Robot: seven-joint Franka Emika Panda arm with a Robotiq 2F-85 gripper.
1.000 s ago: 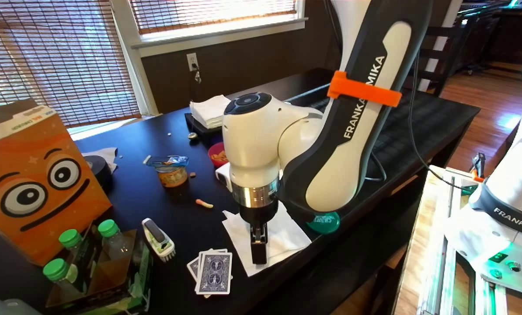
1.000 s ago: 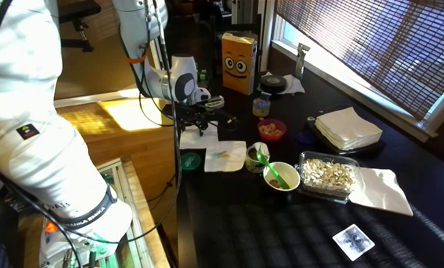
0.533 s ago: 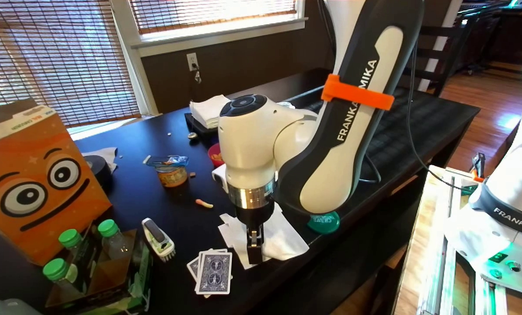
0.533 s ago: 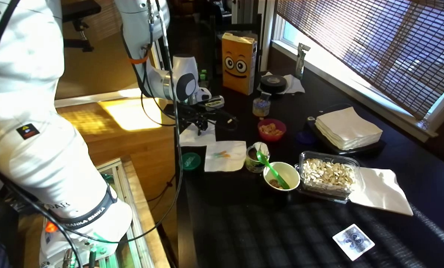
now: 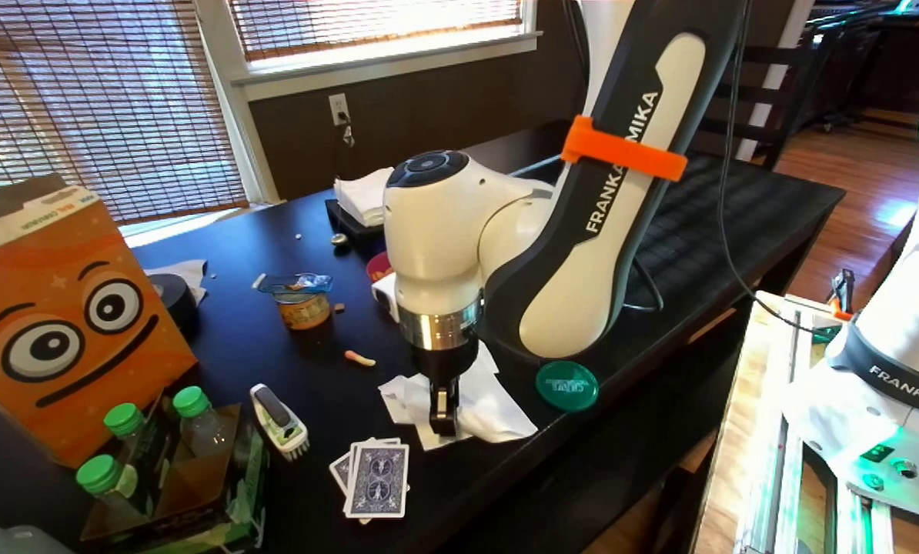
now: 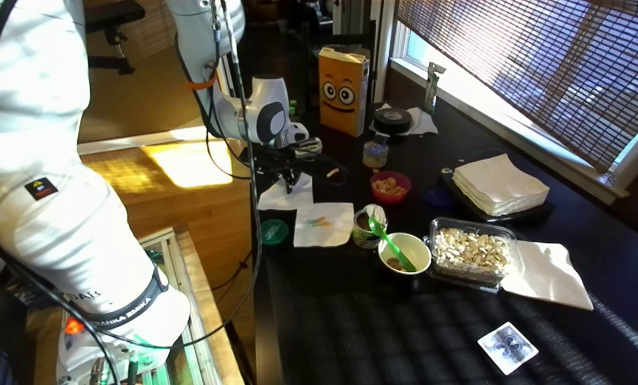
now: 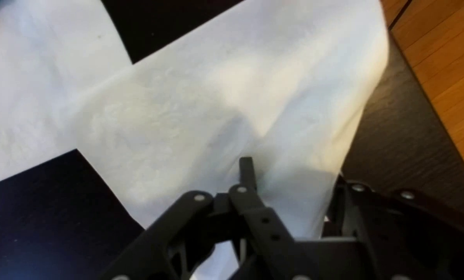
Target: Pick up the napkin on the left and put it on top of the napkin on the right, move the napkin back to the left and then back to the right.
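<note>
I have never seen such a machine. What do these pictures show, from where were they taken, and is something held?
It is a robot arm ending in a two-jawed gripper. Two pictures look across the table from outside; the third looks down from beside the gripper. Among the things on the table are cards, a lid, a brush, bottles and a box. The gripper is down at a napkin: its jaws stand apart, with some of the napkin between them. I cannot see a firm grip.

A home is being suggested: windows (image 6: 416, 47) are being shaded by woven blinds (image 5: 109, 108), a wooden floor (image 6: 191, 166) is being lit by sunlight, and a dark bench (image 6: 340, 310) is being shared by a cartoon-faced box (image 6: 343, 91) and playing cards (image 5: 377, 481).
</note>
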